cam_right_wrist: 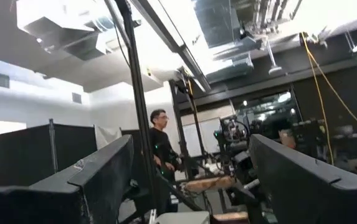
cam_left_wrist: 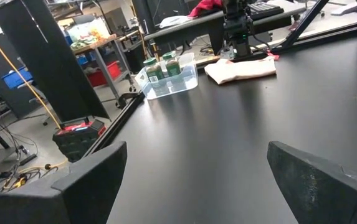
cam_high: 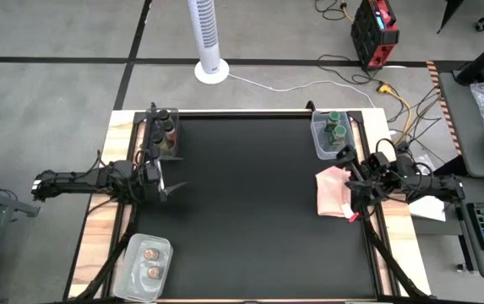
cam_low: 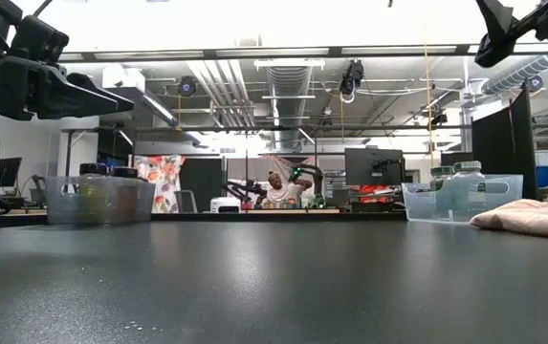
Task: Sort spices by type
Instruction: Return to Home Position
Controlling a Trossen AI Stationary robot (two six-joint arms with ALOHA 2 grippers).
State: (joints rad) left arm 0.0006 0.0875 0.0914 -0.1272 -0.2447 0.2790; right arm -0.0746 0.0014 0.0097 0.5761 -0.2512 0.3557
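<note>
The black table [cam_high: 258,211] carried three clear tubs and a pink cloth [cam_high: 334,192]. The left tool [cam_high: 171,187] hung over the table's left side, its fingers spread wide with nothing between them. The right tool [cam_right_wrist: 189,142] sat above the cloth at the right side, tipped upward, likewise spread and empty.

No jar stood outside a tub, so sorting looked finished and the coming move a plain retreat. The far-left tub [cam_high: 174,154], nearest the left tool, held dark-lidded jars [cam_high: 170,128]. The near-left tub [cam_high: 137,283] held two pinkish-brown-topped jars [cam_high: 150,252]. The far-right tub [cam_high: 319,145], just beyond the right tool, held two green-lidded jars [cam_high: 335,119]. All stood upright.
</note>
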